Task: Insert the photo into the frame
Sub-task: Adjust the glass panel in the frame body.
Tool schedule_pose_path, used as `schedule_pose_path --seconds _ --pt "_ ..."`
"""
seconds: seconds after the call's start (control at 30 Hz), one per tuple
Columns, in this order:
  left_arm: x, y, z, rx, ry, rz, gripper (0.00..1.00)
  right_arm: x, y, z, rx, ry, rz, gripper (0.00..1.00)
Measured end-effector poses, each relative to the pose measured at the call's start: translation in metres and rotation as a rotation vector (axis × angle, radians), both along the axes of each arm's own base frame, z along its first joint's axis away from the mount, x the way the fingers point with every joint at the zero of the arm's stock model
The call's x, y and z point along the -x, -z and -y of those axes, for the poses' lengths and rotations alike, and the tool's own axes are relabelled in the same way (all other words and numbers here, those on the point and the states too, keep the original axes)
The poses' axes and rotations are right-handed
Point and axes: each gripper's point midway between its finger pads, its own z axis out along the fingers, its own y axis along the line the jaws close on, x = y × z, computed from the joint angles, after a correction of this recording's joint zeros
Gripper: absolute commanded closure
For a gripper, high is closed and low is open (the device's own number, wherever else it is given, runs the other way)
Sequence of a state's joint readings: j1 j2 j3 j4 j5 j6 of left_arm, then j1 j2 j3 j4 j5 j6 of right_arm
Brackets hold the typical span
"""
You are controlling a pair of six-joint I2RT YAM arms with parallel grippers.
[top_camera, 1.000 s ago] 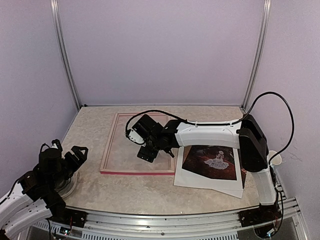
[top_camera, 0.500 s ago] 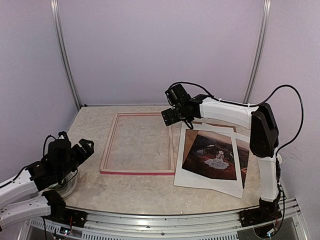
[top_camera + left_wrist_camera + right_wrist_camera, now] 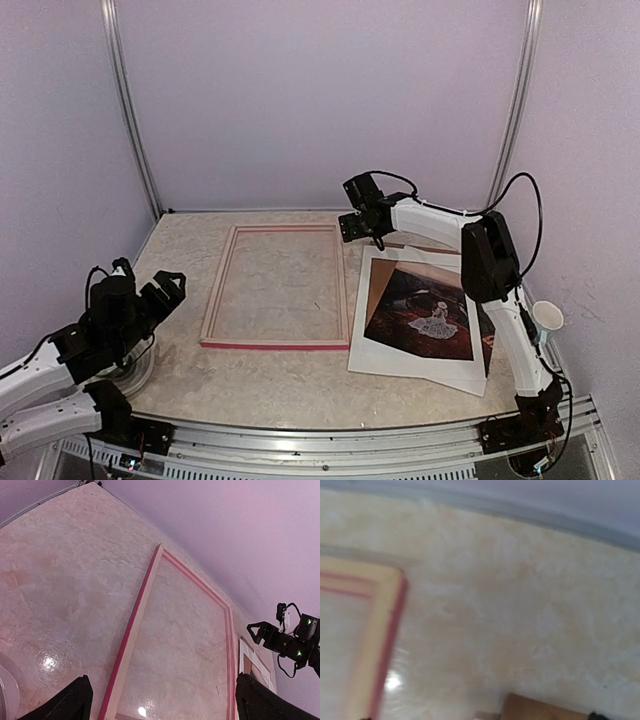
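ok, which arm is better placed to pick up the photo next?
Right, likely. The right claw hovers open near the far corner of the dark reddish-brown rectangular print; the left claw is just left of the pink-red rectangular frame.

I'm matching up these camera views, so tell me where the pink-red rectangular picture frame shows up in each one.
Top external: the pink-red rectangular picture frame lies flat, left of centre.
Left wrist: it runs diagonally from upper centre down to the bottom edge, which cuts it off.
Right wrist: only one blurred corner piece shows, at the left edge.
Shared landmark: the frame's far right corner.
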State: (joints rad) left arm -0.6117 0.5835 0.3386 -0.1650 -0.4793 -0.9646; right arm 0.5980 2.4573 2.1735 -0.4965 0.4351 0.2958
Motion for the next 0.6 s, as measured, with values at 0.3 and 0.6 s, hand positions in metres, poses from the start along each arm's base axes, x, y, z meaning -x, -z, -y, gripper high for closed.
schedule_pose_path --seconds 0.3,0.6 --pt "0.004 -0.006 -0.003 0.028 -0.004 0.025 0.01 -0.005 0.049 0.003 0.003 -0.028 -0.082 0.09" --pt "0.007 0.004 -0.005 0.022 -0.008 -0.001 0.01 -0.001 0.059 -0.009 -0.016 -0.074 -0.09 0.1"
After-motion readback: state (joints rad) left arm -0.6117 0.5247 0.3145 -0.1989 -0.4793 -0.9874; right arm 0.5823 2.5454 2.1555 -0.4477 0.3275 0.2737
